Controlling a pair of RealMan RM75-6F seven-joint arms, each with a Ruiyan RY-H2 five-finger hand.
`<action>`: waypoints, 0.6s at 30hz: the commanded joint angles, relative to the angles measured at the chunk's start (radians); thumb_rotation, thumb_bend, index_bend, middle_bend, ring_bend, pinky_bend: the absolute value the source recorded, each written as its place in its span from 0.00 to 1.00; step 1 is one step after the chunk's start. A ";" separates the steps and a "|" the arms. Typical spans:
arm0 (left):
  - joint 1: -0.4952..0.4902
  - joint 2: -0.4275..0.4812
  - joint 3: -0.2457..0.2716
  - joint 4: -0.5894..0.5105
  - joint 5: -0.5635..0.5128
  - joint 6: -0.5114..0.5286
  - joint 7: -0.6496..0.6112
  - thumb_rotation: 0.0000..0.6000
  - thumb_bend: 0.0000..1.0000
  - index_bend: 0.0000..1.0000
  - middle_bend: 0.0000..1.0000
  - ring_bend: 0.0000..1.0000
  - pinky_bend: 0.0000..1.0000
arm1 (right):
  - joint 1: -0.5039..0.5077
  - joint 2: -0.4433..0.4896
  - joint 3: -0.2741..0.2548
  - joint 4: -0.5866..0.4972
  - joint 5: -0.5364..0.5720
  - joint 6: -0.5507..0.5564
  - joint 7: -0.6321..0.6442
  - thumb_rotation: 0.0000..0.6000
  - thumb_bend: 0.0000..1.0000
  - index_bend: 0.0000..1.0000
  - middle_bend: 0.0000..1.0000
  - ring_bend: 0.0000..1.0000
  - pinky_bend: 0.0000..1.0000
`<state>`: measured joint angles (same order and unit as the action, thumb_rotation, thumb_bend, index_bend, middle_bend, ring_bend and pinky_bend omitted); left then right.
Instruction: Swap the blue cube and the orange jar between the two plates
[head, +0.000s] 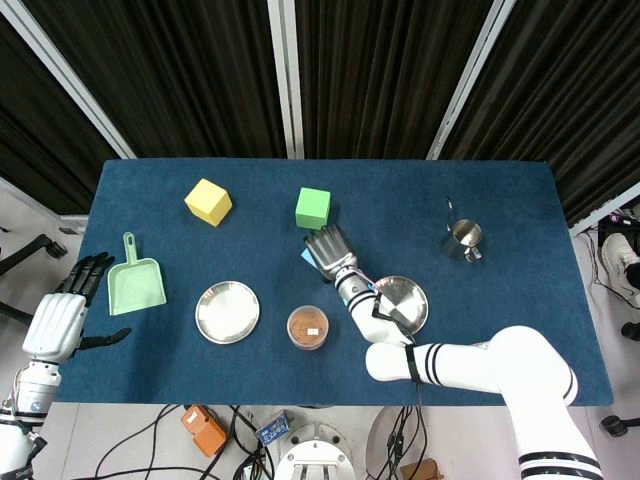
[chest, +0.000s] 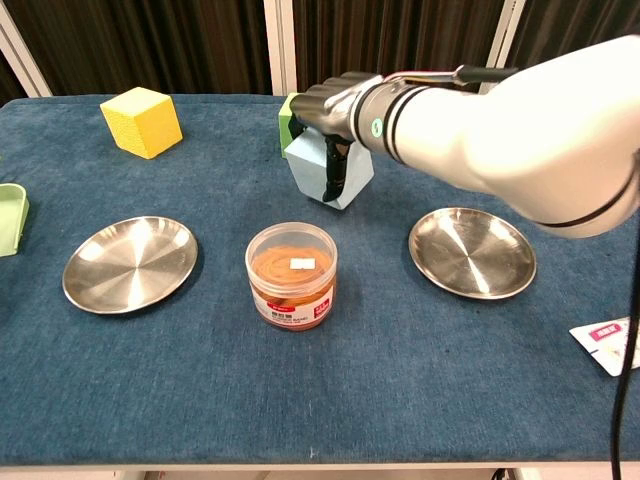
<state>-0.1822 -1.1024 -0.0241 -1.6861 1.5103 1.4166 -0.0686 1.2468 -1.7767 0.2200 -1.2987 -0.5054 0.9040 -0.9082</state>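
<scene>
Right hand (chest: 335, 110) is seen wrapped over the pale blue foam cube (chest: 330, 172), which is gripped from above and appears tilted and lifted clear of the blue tablecloth (chest: 400, 360), though contact at its lowest corner cannot be ruled out. Nearest the chest camera, the clear plastic jar of orange rubber bands stands on the cloth between the two round steel plates, the left plate (chest: 129, 263) and the right plate (chest: 472, 252); neither plate carries anything, so the jar and the cube are both off the plates. If the cube is to be set on a plate, it should be levelled before it is lowered, carried high enough to pass the jar's rim, and released only once it sits flat inside the plate's raised edge. Further back, a green cube (head: 313, 208) lies just behind the held cube and should not be nudged, and a yellow cube (chest: 141, 121) sits at the far left. The left hand (head: 62, 318) is held off the table's near-left edge beside a green plastic dustpan (head: 137, 283), its fingers spread and nothing in it. How firmly the cube is pinched underneath is hidden by the fingers, and a steel pitcher (head: 464, 237) and a packet (chest: 610, 343) at the right edge are only partly shown.
</scene>
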 joint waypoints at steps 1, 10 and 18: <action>0.009 0.030 0.020 -0.033 0.023 0.001 0.033 1.00 0.05 0.01 0.03 0.03 0.22 | -0.093 0.169 -0.033 -0.230 -0.148 0.068 0.086 1.00 0.45 0.67 0.58 0.70 0.96; 0.009 0.047 0.050 -0.115 0.087 -0.007 0.119 1.00 0.05 0.01 0.03 0.03 0.22 | -0.375 0.475 -0.279 -0.483 -0.544 0.191 0.336 1.00 0.45 0.59 0.58 0.64 0.86; -0.010 0.013 0.052 -0.137 0.064 -0.060 0.178 1.00 0.05 0.01 0.03 0.03 0.22 | -0.439 0.477 -0.318 -0.384 -0.637 0.081 0.527 1.00 0.45 0.03 0.29 0.31 0.49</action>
<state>-0.1899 -1.0858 0.0259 -1.8208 1.5765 1.3604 0.1063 0.8348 -1.3104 -0.0776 -1.7088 -1.1107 1.0137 -0.4149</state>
